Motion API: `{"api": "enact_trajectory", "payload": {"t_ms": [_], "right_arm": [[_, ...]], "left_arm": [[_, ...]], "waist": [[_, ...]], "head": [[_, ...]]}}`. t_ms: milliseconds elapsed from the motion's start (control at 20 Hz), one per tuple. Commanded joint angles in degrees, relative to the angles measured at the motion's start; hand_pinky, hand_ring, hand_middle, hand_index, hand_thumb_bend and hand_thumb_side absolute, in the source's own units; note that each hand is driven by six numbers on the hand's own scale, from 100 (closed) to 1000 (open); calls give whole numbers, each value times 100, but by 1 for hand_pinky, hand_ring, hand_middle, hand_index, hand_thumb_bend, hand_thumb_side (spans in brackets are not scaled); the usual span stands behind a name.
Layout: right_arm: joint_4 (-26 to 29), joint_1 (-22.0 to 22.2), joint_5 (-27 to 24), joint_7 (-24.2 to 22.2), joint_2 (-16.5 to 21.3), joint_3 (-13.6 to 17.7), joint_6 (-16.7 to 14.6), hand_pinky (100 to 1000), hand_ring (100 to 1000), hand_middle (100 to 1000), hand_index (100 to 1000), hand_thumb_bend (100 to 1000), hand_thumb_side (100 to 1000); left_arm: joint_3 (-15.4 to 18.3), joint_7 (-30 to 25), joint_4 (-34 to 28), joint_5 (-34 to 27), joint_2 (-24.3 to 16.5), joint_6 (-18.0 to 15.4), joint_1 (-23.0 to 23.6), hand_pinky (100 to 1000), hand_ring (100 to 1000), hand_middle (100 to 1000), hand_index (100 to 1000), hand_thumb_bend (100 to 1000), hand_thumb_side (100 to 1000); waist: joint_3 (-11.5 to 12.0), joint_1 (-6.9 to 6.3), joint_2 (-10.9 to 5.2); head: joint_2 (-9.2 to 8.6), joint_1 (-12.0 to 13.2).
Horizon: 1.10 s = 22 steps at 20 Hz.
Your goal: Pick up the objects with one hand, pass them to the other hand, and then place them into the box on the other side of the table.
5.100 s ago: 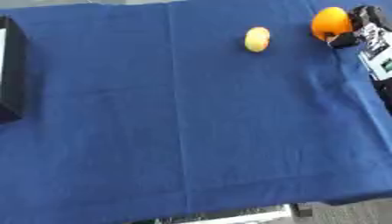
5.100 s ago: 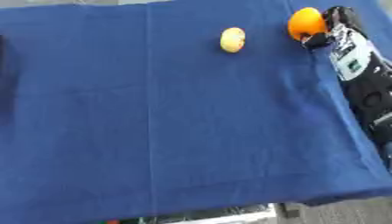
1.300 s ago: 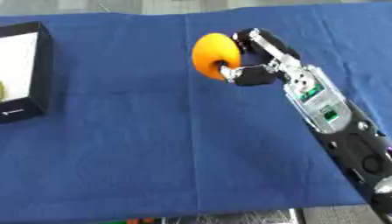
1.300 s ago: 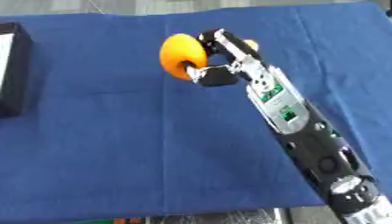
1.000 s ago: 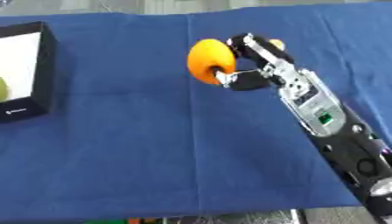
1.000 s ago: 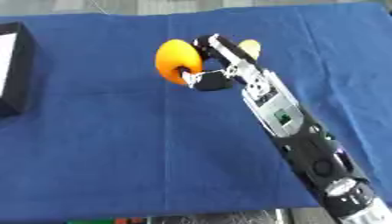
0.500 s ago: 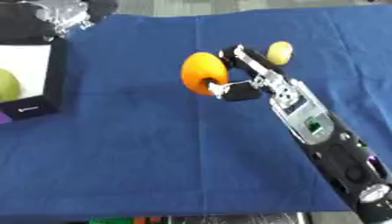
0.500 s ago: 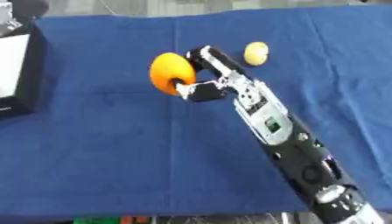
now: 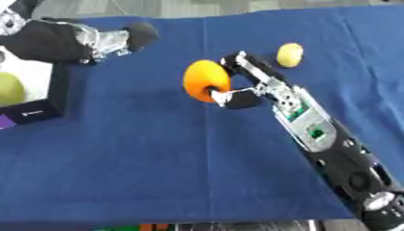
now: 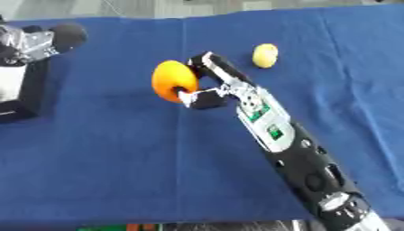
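Round orange fruit [image 9: 205, 80], right hand [image 9: 246, 85] fingers curled round

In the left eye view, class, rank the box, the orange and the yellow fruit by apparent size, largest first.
1. Box, though the picture edge cuts it off.
2. Orange, held up by the right hand, so nearness may enlarge it.
3. Yellow fruit, on the cloth.

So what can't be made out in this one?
- Left hand: blurred in both eye views, cut off by the left edge; whether its fingers are open or curled cannot be told.
- Box: cut off by the left edge; only part of its inside shows, with a green round thing.
- Orange: its right side is covered by the right hand.
- Yellow fruit: too blurred to identify.
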State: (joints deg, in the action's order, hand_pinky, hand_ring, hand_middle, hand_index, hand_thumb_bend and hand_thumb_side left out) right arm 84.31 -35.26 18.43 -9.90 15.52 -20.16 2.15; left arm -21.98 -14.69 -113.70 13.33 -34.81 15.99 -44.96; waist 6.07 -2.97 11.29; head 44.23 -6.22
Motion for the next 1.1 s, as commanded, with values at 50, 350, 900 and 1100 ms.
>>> {"api": "enact_trajectory", "payload": {"t_ms": [50, 350, 900, 1100], "right_arm": [[2, -83, 79, 48, 26, 31, -54, 714, 613, 402, 525, 112, 100], [-124, -99, 248, 133, -5, 41, -144, 715, 613, 402, 526, 123, 100], [-284, -16, 504, 396, -19, 86, -421, 714, 612, 403, 526, 115, 100], [-282, 3, 644, 522, -23, 109, -565, 716, 612, 403, 526, 123, 100]], "left_arm": [[-38, -159, -89, 94, 47, 10, -133, 730, 781, 771, 738, 597, 578], [-160, -592, -89, 465, 390, 135, -181, 736, 785, 777, 743, 582, 592], [-275, -1002, -89, 1491, 1014, 617, 56, 739, 784, 778, 748, 550, 609], [-242, -1045, -89, 1821, 1170, 741, 99, 744, 787, 782, 753, 543, 610]], "waist": [[33, -14, -179], [131, -71, -206], [283, -256, -287], [288, -262, -292]], "head": [[-11, -57], [-11, -186], [-11, -414], [-11, -454]]}}
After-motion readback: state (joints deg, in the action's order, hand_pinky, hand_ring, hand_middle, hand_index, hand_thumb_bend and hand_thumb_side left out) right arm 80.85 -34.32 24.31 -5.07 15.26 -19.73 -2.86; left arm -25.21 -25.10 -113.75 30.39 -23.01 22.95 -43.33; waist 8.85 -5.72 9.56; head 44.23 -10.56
